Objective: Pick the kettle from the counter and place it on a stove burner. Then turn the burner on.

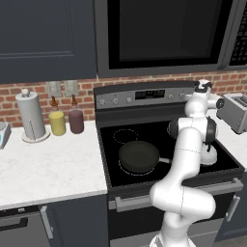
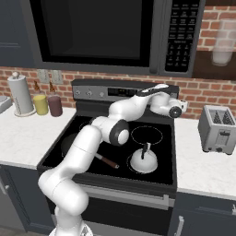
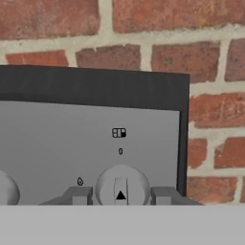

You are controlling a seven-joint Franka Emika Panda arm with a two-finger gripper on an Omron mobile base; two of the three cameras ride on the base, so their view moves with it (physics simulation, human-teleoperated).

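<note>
The black glass cooktop [image 2: 92, 133] lay between two stretches of white counter [image 1: 53, 169], with a dark frying pan [image 1: 139, 157] on its front left ring and the kettle [image 2: 144, 160] standing upright on the front right stove burner [image 2: 159, 174], apart from the pan. The arm reached up to the grey control panel [image 3: 72, 143] at the back of the stove. There the gripper [image 3: 120, 195] stood partly open, its two fingertips [image 3: 79, 195] flanking the rightmost knob [image 3: 122, 184], and whether they pressed on it could not be told.
</note>
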